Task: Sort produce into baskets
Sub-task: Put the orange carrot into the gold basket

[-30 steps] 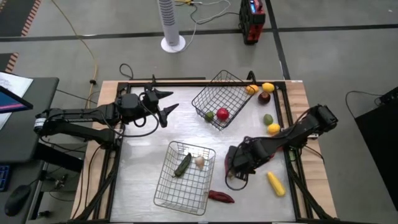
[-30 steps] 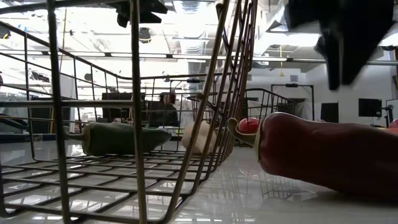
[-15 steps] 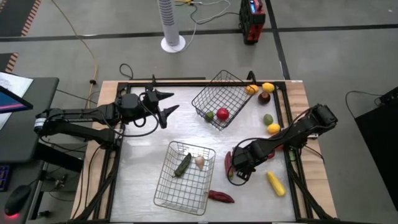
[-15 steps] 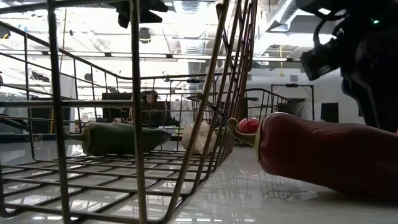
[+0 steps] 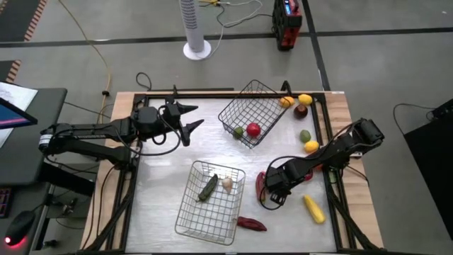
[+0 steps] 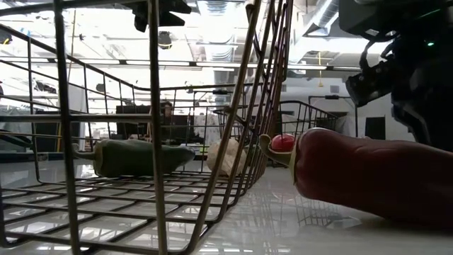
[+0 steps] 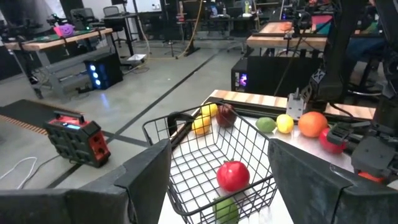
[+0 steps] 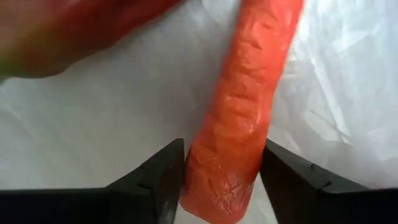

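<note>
Lower right of centre, your right end effector straddles a long orange-red vegetable on the tabletop.
Its fingers sit narrow against the waxy, wrinkled, tapered skin; you risk it squirting free or rolling, short of the stiff wire-mesh basket. Left end effector waits, spread wide, upper left.

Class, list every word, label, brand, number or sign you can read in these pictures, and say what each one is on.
No text can be read in any view.
Red and black box on the floor: marks on its top, too small to read.
Monitors in the room behind: blurred, nothing readable.
Produce and wire baskets: no labels.
</note>
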Controlling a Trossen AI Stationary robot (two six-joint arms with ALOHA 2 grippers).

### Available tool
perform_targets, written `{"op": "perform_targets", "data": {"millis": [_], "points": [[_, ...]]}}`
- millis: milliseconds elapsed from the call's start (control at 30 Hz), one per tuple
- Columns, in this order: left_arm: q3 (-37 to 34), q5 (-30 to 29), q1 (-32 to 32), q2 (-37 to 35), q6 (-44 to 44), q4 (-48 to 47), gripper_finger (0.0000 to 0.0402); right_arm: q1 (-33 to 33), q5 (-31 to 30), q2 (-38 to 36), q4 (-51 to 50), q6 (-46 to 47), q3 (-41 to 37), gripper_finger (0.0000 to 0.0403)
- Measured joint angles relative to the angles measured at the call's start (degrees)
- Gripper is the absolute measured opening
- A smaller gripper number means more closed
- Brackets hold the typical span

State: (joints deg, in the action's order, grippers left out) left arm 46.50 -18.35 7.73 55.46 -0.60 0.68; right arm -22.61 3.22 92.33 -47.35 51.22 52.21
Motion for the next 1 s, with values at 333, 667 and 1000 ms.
{"op": "perform_targets", "data": {"millis": [333,667,1000], "points": [[0.0,-0.01,0.0,0.01,0.02,-0.01,0.0256,0.82,3.12,-0.23,-7.16,-2.69,2.55,0.0163],[0.0,-0.02,0.0,0.0,0.24,0.03,0.0256,1.27,0.37,-4.19,-22.31,-6.54,19.54,0.0181],[0.0,-0.04,0.0,0.0,0.28,0.14,0.0256,0.83,-0.74,-4.0,1.51,-24.03,28.27,0.0194]]}}
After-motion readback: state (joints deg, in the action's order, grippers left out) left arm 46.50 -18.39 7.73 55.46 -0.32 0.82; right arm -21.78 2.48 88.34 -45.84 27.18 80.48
